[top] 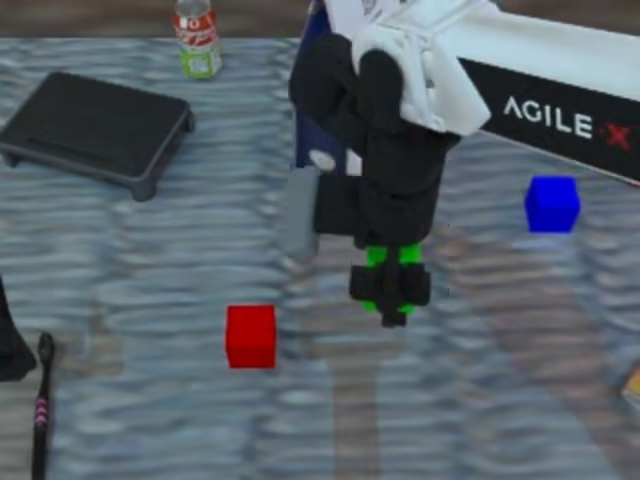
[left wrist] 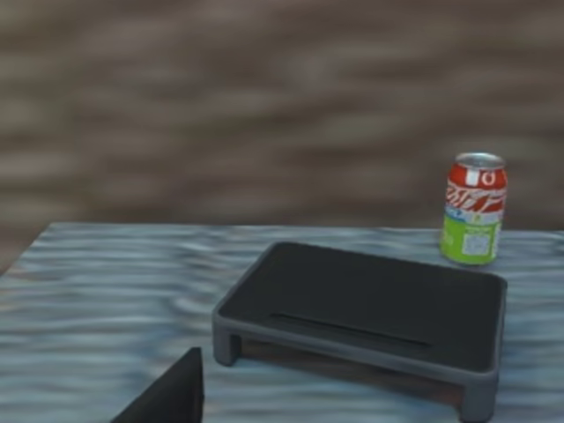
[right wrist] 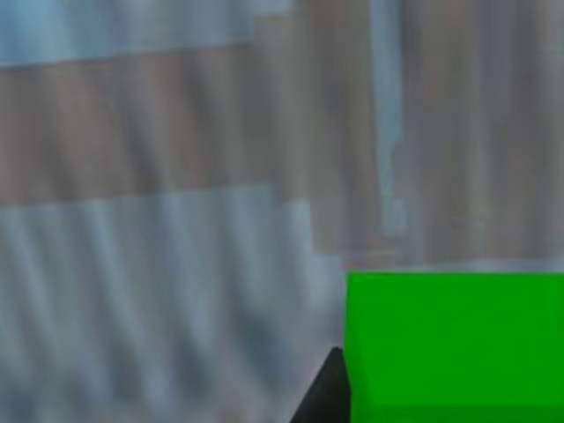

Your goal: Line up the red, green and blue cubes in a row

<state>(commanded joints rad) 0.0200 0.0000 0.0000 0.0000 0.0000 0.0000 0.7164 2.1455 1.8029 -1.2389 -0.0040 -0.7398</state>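
The right gripper (top: 391, 287) of the AgileX pair hangs over the middle of the table, its fingers clamped on the green cube (top: 379, 256), which shows as green slivers on either side of the black fingers in the top view and fills a corner of the right wrist view. The red cube (top: 250, 335) sits alone on the table (top: 480, 400) at about eight o'clock from the held cube, near but not touching; the blue cube (top: 552, 203) lies well apart at about two o'clock, toward the right side. The left arm is parked at the left edge, one finger visible in the left wrist view. A black tray (top: 95, 130) and a soda can (top: 198, 38) stand at the far left. The step in hand appears to be placing the green cube; the next move calls for setting it down level with the red one, leaving space for blue.
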